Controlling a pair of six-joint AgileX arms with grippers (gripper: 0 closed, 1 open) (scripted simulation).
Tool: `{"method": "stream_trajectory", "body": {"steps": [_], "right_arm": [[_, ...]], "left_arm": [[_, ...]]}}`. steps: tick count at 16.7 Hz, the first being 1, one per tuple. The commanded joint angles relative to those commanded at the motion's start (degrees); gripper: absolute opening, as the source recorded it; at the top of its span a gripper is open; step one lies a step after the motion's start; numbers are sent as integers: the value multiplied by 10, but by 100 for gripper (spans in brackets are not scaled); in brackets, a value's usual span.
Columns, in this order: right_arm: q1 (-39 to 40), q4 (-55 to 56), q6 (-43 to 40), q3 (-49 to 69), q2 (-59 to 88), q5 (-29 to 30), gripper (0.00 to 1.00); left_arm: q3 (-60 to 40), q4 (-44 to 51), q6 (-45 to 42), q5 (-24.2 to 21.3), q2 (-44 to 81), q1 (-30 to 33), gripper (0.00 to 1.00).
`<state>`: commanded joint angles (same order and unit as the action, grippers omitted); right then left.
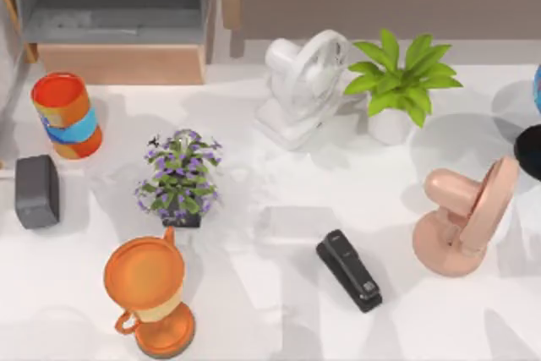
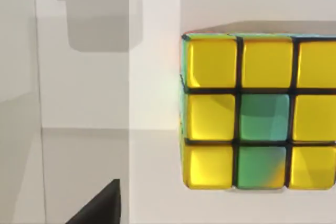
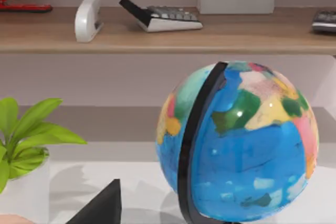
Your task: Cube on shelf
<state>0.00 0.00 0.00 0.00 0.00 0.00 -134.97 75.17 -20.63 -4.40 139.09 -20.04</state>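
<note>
Close up, the cube (image 2: 260, 111) is seen at the right of the left wrist view, yellow and green squares facing it. Whether either pincer is open cannot be told. The shelf (image 3: 157, 35) is seen across the top of the right wrist view.

In the left wrist view we see our left arm's matte black wedge-shaped part (image 2: 100, 205). It is flat-faced, with one long slanted edge rising to a sharp upper corner and a straight vertical edge beside it. Its surface is plain and uniformly dark, and we can make out no screws, cables or markings on it. In the right wrist view, our right arm's matte black wedge-shaped part (image 3: 100, 205) has the same outline, slant and unmarked finish.
</note>
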Motion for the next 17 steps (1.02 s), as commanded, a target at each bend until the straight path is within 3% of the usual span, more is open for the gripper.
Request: {"method": "stream_trajectory", "body": {"steps": [12, 17], "right_arm": [[0, 0, 0, 0, 0, 0, 100], [0, 0, 0, 0, 0, 0, 100]], "left_arm": [[23, 22, 14, 3, -48, 14, 100], [40, -38, 6, 3, 0, 3, 100]]}}
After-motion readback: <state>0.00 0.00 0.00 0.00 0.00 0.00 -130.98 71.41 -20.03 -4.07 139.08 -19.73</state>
